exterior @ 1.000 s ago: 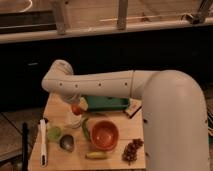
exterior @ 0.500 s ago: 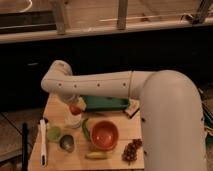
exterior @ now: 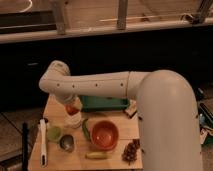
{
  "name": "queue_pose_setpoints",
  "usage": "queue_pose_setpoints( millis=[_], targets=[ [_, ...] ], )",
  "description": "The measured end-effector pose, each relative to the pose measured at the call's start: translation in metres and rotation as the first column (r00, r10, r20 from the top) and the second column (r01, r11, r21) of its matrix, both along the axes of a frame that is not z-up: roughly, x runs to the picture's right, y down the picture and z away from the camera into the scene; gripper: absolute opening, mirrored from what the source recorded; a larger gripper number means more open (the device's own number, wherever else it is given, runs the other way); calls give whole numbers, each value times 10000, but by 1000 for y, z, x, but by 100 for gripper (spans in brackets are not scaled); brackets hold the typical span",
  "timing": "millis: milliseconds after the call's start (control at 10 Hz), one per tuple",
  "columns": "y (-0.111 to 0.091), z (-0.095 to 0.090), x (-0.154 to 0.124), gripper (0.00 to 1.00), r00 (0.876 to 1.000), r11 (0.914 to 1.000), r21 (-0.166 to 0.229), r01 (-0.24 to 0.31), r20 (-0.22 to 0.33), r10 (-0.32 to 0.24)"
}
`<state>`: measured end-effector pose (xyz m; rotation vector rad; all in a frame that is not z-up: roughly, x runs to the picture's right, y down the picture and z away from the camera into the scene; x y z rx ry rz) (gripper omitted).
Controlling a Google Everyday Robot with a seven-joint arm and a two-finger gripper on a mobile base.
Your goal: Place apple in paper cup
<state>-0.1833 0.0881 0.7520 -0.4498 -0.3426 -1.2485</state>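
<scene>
The small red-orange apple (exterior: 71, 109) hangs just above the mouth of the short white paper cup (exterior: 75, 120), which stands on the left part of the wooden table (exterior: 117, 125). My gripper (exterior: 71, 105) points down from the end of the long white arm, directly over the cup, and is shut on the apple. The arm hides most of the fingers. Only the apple's lower half shows below them.
Around the cup are a pale-green cup (exterior: 54, 133), a dark metal cup (exterior: 66, 143), a red-orange bowl (exterior: 104, 135), a dark grape bunch (exterior: 131, 151), a yellowish fruit (exterior: 96, 155), a white utensil (exterior: 43, 142) and a green tray (exterior: 104, 103) behind.
The gripper and the apple have come down a little toward the paper cup. Nothing on the table has moved.
</scene>
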Motion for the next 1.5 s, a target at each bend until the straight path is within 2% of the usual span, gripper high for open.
queue_pose_setpoints(
  millis=[700,1500],
  targets=[
    [0,4,-14,6,9974,9998,-45,181,692,-177],
    [-1,10,-27,6,9869,9985,-86,536,1531,-517]
  ],
)
